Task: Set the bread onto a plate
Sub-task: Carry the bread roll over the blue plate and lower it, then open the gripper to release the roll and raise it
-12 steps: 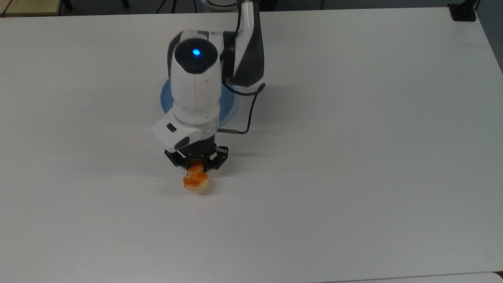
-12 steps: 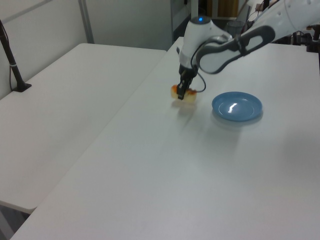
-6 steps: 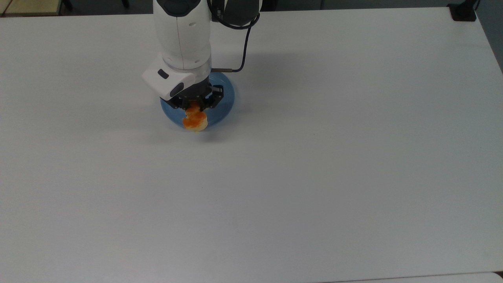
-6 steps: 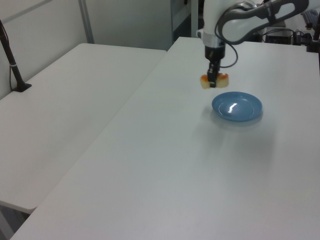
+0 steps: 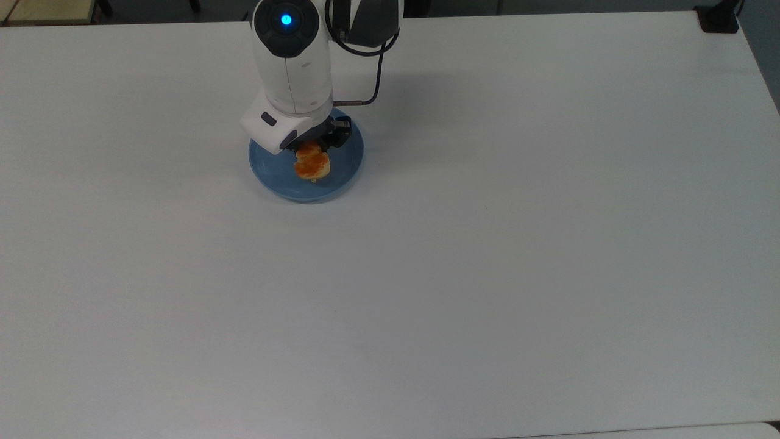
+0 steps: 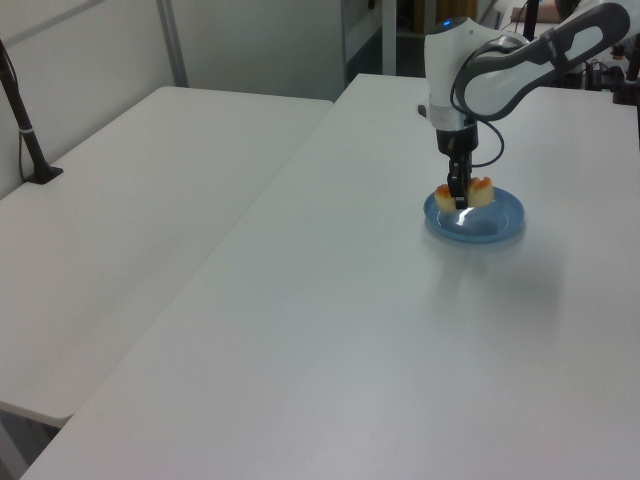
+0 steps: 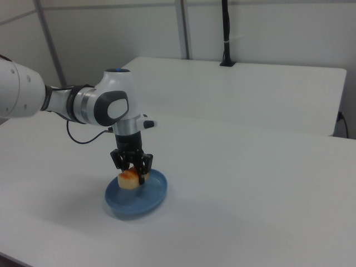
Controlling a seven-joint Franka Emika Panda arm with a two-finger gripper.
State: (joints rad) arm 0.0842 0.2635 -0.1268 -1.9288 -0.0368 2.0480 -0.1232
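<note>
The gripper (image 6: 459,198) has carried the bread (image 5: 312,164) down over the blue plate (image 5: 274,177), fingers now starting to open. Only letting go is left.

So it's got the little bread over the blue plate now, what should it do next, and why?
Probably keep opening the gripper and let go. The bread is between the opening fingers over the plate, low inside its rim in the left and right views. Whether it touches the plate I cannot tell, so a slight lowering first may be safer.
</note>
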